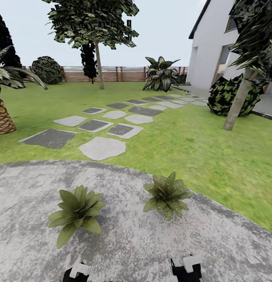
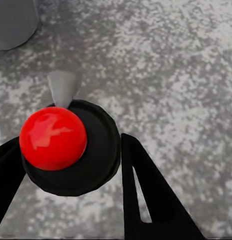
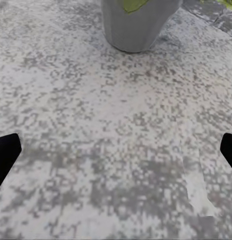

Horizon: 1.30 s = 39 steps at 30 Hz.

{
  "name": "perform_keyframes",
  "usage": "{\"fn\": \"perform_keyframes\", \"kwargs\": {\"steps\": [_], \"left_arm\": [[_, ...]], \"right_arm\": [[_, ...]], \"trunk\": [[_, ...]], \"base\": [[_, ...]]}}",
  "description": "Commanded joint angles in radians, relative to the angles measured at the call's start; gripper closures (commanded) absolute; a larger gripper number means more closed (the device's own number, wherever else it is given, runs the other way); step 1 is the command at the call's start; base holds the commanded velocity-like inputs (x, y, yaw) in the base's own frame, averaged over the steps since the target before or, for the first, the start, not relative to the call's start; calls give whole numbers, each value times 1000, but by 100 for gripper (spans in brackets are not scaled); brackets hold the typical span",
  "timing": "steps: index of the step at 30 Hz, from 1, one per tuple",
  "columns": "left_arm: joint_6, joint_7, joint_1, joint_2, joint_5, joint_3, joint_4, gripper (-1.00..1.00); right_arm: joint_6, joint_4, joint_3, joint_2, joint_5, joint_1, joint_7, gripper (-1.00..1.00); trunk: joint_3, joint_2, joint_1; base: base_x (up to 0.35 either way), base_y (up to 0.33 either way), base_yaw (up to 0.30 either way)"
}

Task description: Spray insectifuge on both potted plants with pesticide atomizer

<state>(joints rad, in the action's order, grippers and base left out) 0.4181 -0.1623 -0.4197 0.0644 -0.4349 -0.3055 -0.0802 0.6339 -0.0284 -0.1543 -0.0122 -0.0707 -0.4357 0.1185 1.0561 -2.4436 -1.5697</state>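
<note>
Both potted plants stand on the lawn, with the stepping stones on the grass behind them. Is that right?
Not quite. The left potted plant and the right potted plant stand on the grey paved patio, not on the lawn, as the head view shows. The stepping stones do lie on the grass behind them.

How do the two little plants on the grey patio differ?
The left plant has plain, lighter green leaves; the right plant has darker, pale-speckled ones. The left plant's leaves are broader and smoother, the right plant's narrower. The right plant sits nearer the lawn. Both are low rosettes on the patio.
</note>
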Motion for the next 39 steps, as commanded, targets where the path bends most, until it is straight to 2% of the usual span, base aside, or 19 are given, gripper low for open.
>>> {"fn": "perform_keyframes", "kwargs": {"steps": [1,7,33,39], "left_arm": [[2,-5,-1,0,-5,-9,0,100],[2,-5,-1,0,-4,-9,0,100],[2,-5,-1,0,-4,-9,0,100],[2,-5,-1,0,-4,-9,0,100]], "right_arm": [[1,1,-5,0,-8,0,10,-100],[1,2,-5,0,-8,0,10,-100],[1,1,-5,-1,-8,1,10,-100],[1,2,-7,6,-13,2,10,-100]], "trunk": [[1,0,0],[1,0,0],[10,0,0],[11,0,0]], "base": [[-129,14,280],[-153,122,279],[-2,2,276],[0,0,55]]}}
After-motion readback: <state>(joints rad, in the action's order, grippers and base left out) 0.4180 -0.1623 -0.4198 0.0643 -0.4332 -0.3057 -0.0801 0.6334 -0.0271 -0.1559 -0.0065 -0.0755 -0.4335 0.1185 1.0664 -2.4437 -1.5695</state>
